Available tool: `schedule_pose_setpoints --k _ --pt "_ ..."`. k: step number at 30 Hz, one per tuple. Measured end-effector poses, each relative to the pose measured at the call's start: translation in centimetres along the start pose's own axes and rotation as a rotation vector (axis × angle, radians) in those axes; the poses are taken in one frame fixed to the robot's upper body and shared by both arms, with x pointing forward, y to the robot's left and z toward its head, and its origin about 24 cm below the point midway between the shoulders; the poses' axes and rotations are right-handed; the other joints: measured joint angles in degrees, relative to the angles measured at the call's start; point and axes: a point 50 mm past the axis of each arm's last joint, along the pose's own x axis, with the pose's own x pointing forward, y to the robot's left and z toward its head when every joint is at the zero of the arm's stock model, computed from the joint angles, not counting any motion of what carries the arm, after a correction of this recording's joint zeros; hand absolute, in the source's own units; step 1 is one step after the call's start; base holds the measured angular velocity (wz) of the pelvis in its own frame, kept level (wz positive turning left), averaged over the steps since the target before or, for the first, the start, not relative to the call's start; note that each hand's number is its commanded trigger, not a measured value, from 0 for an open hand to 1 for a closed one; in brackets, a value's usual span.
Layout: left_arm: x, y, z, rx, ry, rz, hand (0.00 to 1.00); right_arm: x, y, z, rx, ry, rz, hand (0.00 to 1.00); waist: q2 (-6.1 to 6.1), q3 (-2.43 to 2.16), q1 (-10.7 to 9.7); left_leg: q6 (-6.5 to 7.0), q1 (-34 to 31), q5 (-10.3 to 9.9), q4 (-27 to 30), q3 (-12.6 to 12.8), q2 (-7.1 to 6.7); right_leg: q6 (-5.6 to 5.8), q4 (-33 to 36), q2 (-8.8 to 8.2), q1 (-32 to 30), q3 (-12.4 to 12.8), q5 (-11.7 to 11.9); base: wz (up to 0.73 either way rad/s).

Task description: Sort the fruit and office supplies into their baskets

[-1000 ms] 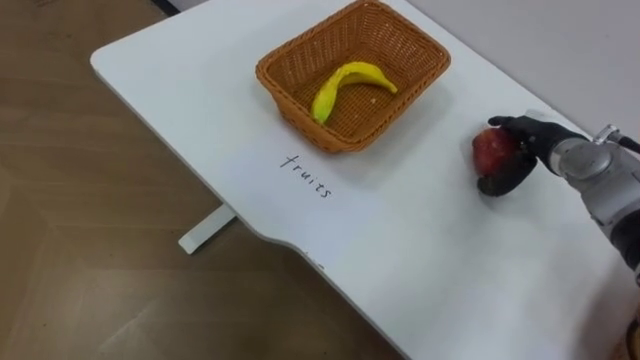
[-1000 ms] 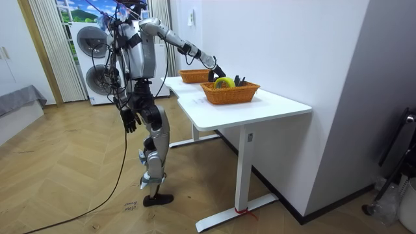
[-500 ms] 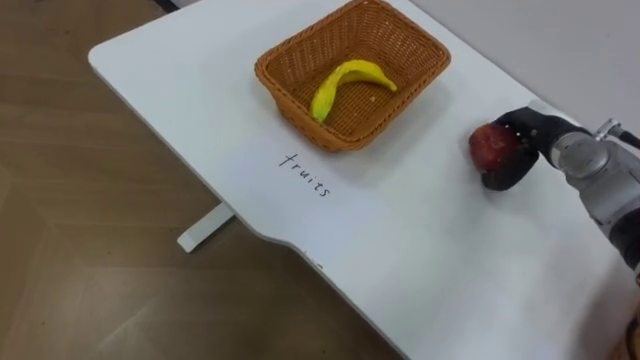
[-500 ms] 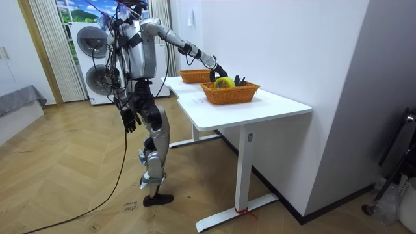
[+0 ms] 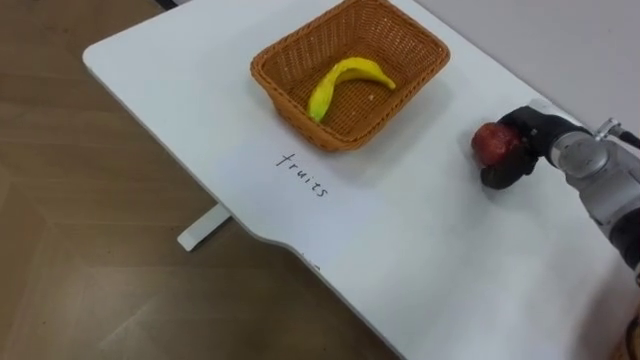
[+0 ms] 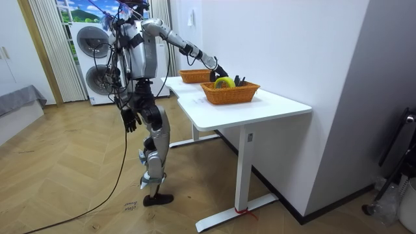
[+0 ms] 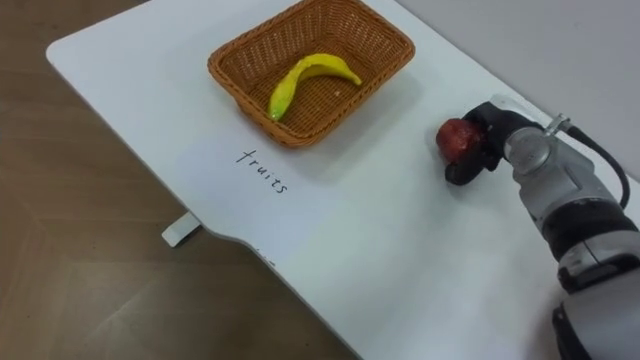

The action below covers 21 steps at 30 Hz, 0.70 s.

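Right robot hand is curled round the red fruit, wrapped over its top & far side. We'd say that's because a round, smooth thing would slip from a light pinch. Fruit sits low over the table, well apart from the basket; can't tell if it's clear of the top yet. Banana lies inside that basket, and the word "fruits" is written on the table just by its near rim, so that's where this one belongs. Arm comes in from the right edge, so the carry goes across to the robot's left, w/ enough lift to clear the woven rim. In the room view the robot stands at the table's long side, left robot hand hanging by its hip. The 2nd basket stands nearer the table's end, presumably for the office bits.
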Motion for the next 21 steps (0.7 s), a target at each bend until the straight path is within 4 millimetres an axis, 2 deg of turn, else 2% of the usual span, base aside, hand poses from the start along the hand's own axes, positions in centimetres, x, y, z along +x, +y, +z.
schedule_pose_setpoints --k 7,15,20,21 --pt "0.0 -0.1 0.7 0.001 -0.038 -0.004 0.0 0.0 0.0 0.2 0.005 -0.008 0.002 1.0 -0.11 -0.05 -0.5 0.01 0.0 0.0 0.0 -0.1 -0.07 0.0 0.0 -0.04 0.1 -0.4 0.0 0.0" --pt "-0.1 0.2 0.3 -0.025 -0.031 0.009 0.0 -0.1 -0.1 0.9 0.003 -0.039 0.041 1.0 -0.33 -0.2 -2.2 0.0 0.2 0.0 -0.2 -0.2 -0.09 0.0 -0.1 -0.01 0.2 -0.4 0.0 0.0" --pt "-0.2 0.6 0.0 -0.053 -0.02 0.028 0.0 -0.3 -0.7 1.4 0.09 -0.076 0.031 1.0 -0.72 -0.5 -3.6 -0.05 1.2 0.1 -0.3 -0.2 -0.05 0.0 -0.2 -0.04 0.9 -0.3 0.0 0.0" --pt "-0.2 0.7 -0.2 -0.058 -0.017 0.034 0.0 -0.3 -0.8 1.5 0.106 -0.084 0.031 1.0 -0.93 -0.71 -4.0 -0.05 1.7 0.1 -0.5 -0.1 -0.03 0.0 -0.2 -0.09 1.2 -0.3 0.0 0.0"
